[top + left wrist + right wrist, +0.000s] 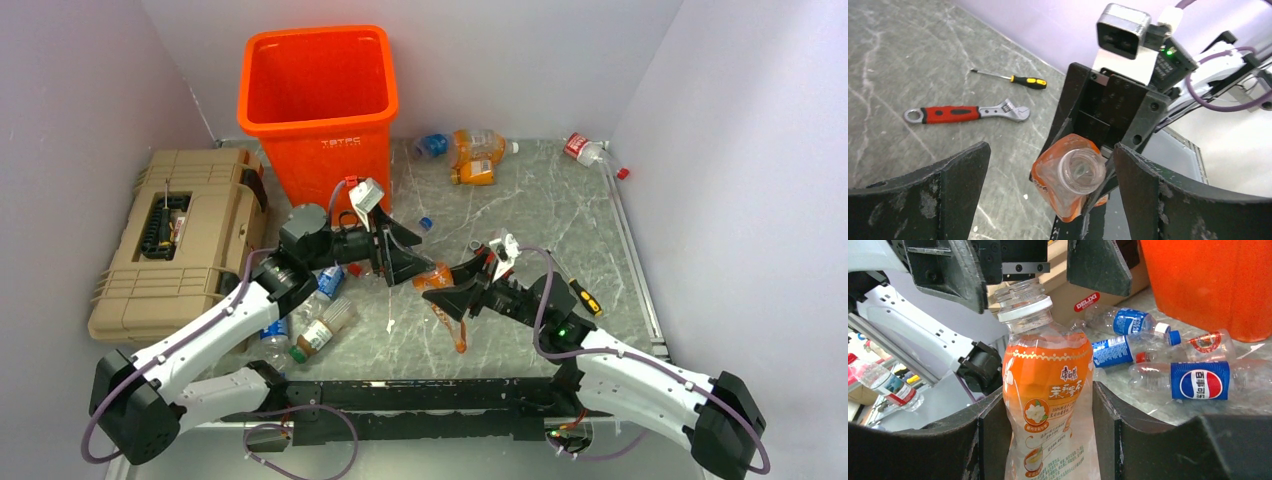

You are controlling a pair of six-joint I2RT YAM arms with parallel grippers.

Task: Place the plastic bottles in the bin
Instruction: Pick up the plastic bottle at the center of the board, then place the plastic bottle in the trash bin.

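top view: the right gripper clamps an orange-labelled bottle at frame centre, its mouth toward the left gripper. the bin stands upper left of centre, well apart from that bottle. other plastic bottles lie lower left.

left wrist view: the left jaws stand wide, either side of the uncapped mouth, not touching it.

right wrist view: the soft, dented body sits pinched between the right fingers.

risk: if the right releases before the left closes, the bottle drops. a squeeze on the thin plastic may make it slip or tilt.

White arm links, black joints, purple cables.
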